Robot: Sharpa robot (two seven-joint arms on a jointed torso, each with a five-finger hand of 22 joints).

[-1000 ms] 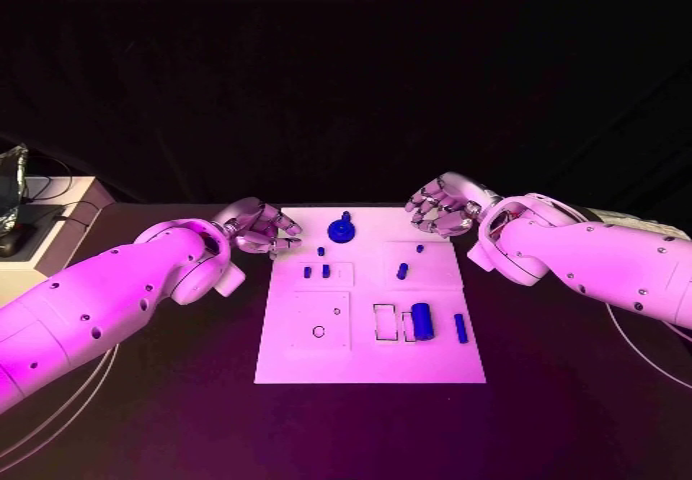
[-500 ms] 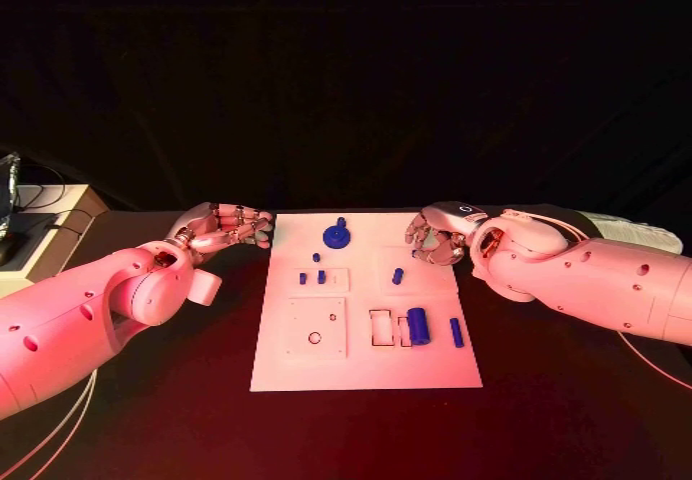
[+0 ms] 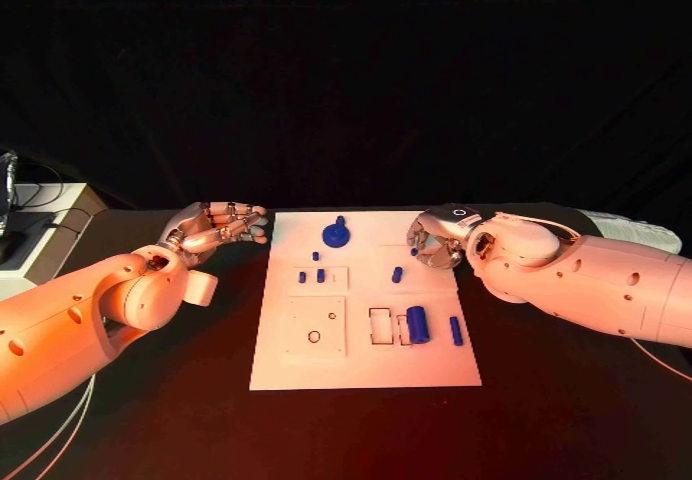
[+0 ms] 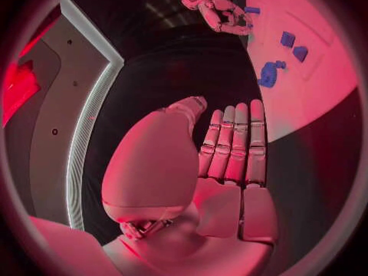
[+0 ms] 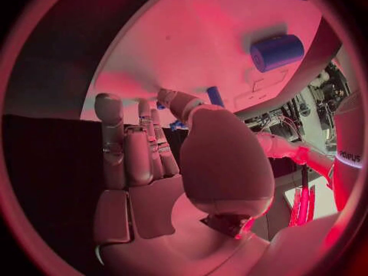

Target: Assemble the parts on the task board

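Task board (image 3: 368,370): white plate, centre of black table (image 3: 577,420), between the 2 hands.
Left hand (image 3: 219,228): beside the board's far left corner, over the table; fingers extended and side by side (left wrist view), holding nothing.
Right hand (image 3: 433,240): at the board's far right edge; fingers loosely curved, nothing held.
Parts: round piece (image 3: 336,236) near far edge; cylinder (image 3: 418,324) and slim bar (image 3: 456,331) toward near right; small pegs (image 3: 320,275) mid-board.
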